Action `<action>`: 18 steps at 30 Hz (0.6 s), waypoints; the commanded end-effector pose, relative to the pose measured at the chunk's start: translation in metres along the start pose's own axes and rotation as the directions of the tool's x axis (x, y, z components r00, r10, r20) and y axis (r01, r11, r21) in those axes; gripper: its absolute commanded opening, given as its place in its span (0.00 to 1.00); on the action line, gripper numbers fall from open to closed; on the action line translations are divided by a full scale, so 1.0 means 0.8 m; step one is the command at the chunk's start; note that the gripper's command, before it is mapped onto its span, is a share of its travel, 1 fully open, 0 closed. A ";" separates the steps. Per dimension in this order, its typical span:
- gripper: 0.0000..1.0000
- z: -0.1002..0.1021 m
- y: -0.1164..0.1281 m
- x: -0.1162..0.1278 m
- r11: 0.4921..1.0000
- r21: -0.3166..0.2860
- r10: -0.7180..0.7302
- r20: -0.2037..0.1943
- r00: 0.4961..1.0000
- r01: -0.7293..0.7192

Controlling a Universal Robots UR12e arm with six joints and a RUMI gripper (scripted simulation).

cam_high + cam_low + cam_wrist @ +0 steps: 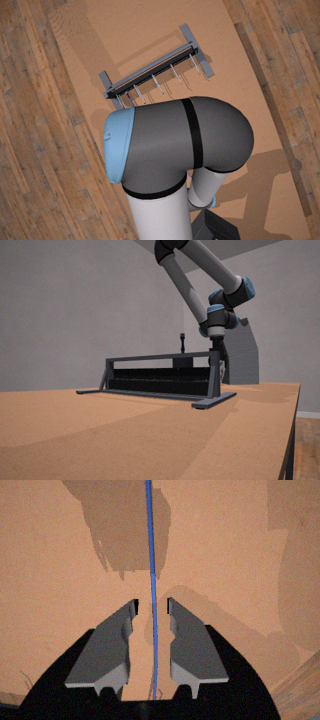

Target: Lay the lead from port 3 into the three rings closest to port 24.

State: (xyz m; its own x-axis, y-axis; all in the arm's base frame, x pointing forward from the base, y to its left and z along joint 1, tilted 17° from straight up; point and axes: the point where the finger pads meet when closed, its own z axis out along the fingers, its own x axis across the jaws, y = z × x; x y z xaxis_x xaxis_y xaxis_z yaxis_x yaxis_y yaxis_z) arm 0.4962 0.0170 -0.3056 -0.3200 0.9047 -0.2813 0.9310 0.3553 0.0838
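Wrist view, nearest item first: your gripper (pixel 152 599) (pixel 222 379) stands on the robot's side of the rack (pixel 185 32) (pixel 160 356). Jaws narrow, a gap between them, gripping nothing. The blue cable (pixel 152 555) (pixel 130 99) runs through the sight line of that gap; whether it sits at fingertip depth, you cannot tell.

Top view: the arm (pixel 160 139) (pixel 183 289) covers your jaws and most of the cable's run. The cable's plugged end meets the rack's left part, between its first and second rings. Target rings, all bare: the middle one (pixel 157 83), the next to its right (pixel 176 74), and the one at the rack's far right end (pixel 194 63).

Exterior view, farthest: the rack stands upright on its feet.

Step in hand, judged: picking up the cable; routing not begun. Next, center the jaws over it, lower if needed, close, and check the grip. Then carry it with slack above the rack's right-hand rings and lower it through their top gaps. A hard pull could unseat the plug or tip the rack. Release, let it settle.
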 end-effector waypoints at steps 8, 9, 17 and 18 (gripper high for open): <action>0.20 0.033 0.001 0.000 1.000 -0.001 0.000 0.000 1.000 0.000; 0.20 0.034 0.001 0.000 1.000 -0.001 0.000 0.000 1.000 0.000; 0.20 0.040 0.001 0.000 1.000 -0.001 0.000 0.000 1.000 0.000; 0.20 0.040 0.001 0.000 1.000 -0.001 0.000 0.000 1.000 0.000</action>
State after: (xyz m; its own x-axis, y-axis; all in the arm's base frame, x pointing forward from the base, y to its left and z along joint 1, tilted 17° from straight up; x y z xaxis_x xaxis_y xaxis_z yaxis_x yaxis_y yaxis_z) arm 0.5021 0.0098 -0.3355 -0.3200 0.9046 -0.2815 0.9308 0.3555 0.0844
